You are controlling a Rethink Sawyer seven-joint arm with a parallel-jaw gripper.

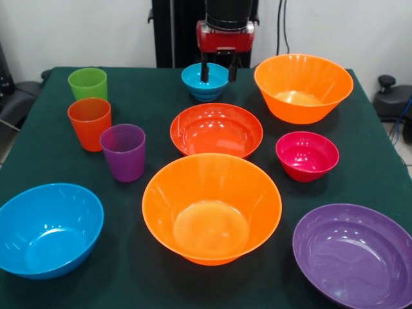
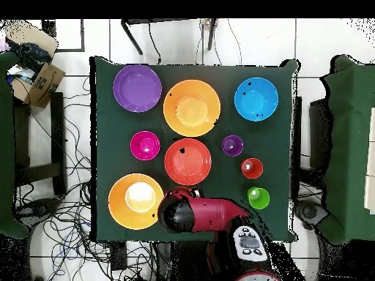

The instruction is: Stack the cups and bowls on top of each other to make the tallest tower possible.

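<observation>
gripper over the small teal bowl, nothing stacked yet

from my remote seat, the gripper [image 1: 217,72] hangs open, its fingers [image 1: 205,71] straddling the right rim of the teal bowl [image 1: 205,82] near the robot's base. the purple cup [image 1: 123,152] stands well apart. i judge that a shallow pinch on this glossy rim could slip or tip the bowl.

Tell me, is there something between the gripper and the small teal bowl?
Nothing visible. The gripper is directly at the small teal bowl, with its fingers reaching down at the bowl's rim. No other object is between them.
</observation>
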